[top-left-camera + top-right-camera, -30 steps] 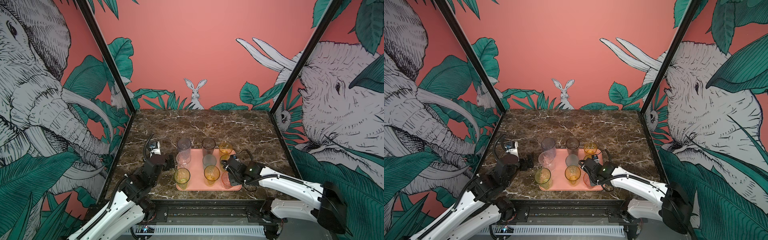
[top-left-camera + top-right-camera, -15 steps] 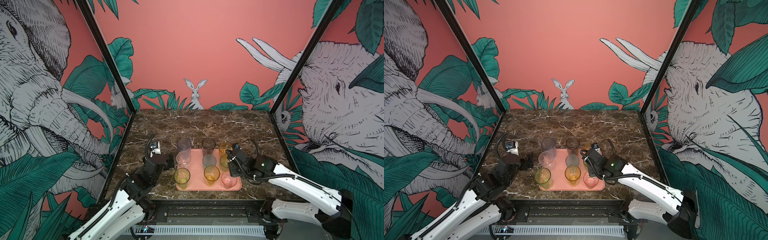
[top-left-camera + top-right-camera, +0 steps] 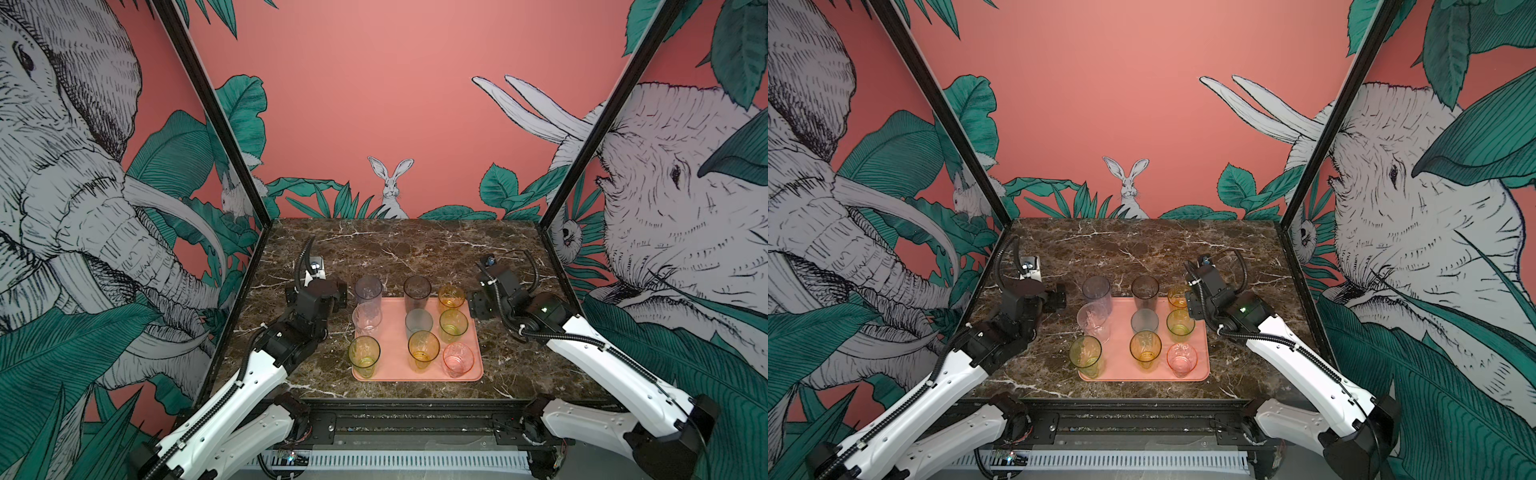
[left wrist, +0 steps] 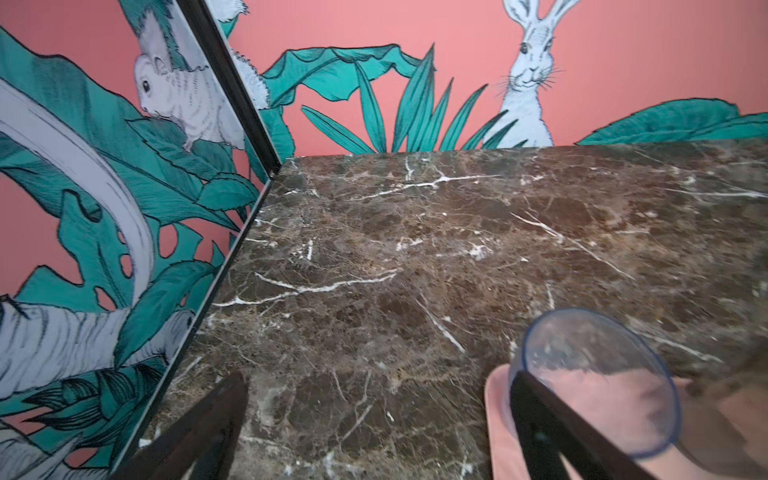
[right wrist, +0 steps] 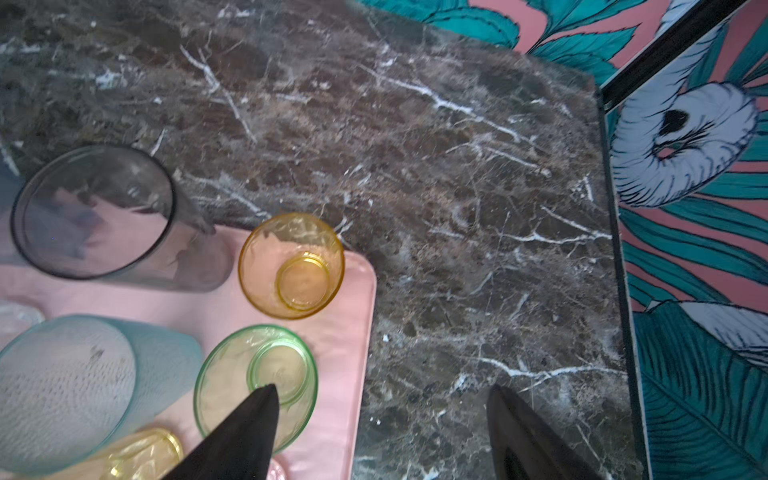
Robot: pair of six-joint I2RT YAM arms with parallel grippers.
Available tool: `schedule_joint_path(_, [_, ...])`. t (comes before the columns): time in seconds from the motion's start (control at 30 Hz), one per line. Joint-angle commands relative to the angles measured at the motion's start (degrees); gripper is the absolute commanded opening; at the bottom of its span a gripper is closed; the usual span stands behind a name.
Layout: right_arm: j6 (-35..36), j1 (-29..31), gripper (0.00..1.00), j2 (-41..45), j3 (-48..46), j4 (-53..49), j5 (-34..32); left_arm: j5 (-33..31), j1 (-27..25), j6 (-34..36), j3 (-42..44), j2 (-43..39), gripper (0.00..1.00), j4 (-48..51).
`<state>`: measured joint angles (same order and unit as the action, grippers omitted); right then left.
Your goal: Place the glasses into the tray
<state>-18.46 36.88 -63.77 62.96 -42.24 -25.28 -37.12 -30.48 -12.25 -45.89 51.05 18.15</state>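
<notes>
At frame left, the jaws of the left arm are spread wide and empty; the tall grey-violet see-through plastic tumbler stands upright just to their right. All nine tumblers are seen in the flat salmon-pink plastic tray. At the tray's right edge, the jaws of the right arm are parted and empty; only its wrist view shows a finger over the short green tumbler.

Tray — plain salmon pink. Glasses, see-through: grey-violet tumbler, clear tumbler, smoky brown tumbler, frosted blue-grey tumbler, pink tumbler, amber tumbler, yellow-green tumbler. Tabletop — dark brown marble, white-veined.
</notes>
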Motion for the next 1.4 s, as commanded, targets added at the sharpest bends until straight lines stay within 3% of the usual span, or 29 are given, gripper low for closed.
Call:
schedule_joint_path(0.0, [8.5, -2.7, 0.88, -0.5, 0.0, 10.0, -3.6, 2.4, 5.1, 4.0, -2.0, 2.3, 0.99, -5.0])
schedule_joint_path(0.17, [13.4, -7.2, 0.99, -1.2, -4.8, 21.9, -9.4, 2.9, 10.9, 8.2, -0.2, 6.2, 0.99, -11.9])
schedule_joint_path(0.4, [11.3, -15.4, 0.99, -4.4, -15.7, 36.4, -12.2, 0.3, 14.8, 17.0, 11.4, 10.9, 1.0, -30.4])
schedule_joint_path(0.6, [11.7, -19.2, 0.99, -10.2, -21.2, 44.9, -10.7, 5.7, 24.8, 6.9, 19.6, 14.4, 0.99, -38.0])
schedule_joint_path(0.83, [23.0, -19.5, 0.99, -13.6, -36.4, 78.6, -11.5, 9.1, 25.2, 9.3, 23.1, 20.8, 0.99, -46.5])
schedule_joint_path(0.97, [25.0, -19.8, 1.0, -18.2, -38.1, 86.1, -12.9, 13.3, 25.3, 12.4, 23.7, 23.7, 1.0, -52.3])
schedule_joint_path(1.27, [29.4, -20.4, 1.0, -24.9, -43.6, 105.2, -11.0, 19.6, 25.3, 16.7, 28.0, 34.6, 0.99, -76.5])
schedule_joint_path(1.37, [28.5, -21.9, 1.0, -24.1, -45.0, 106.2, -6.4, 21.7, 25.3, 17.0, 26.9, 35.3, 0.99, -74.0])
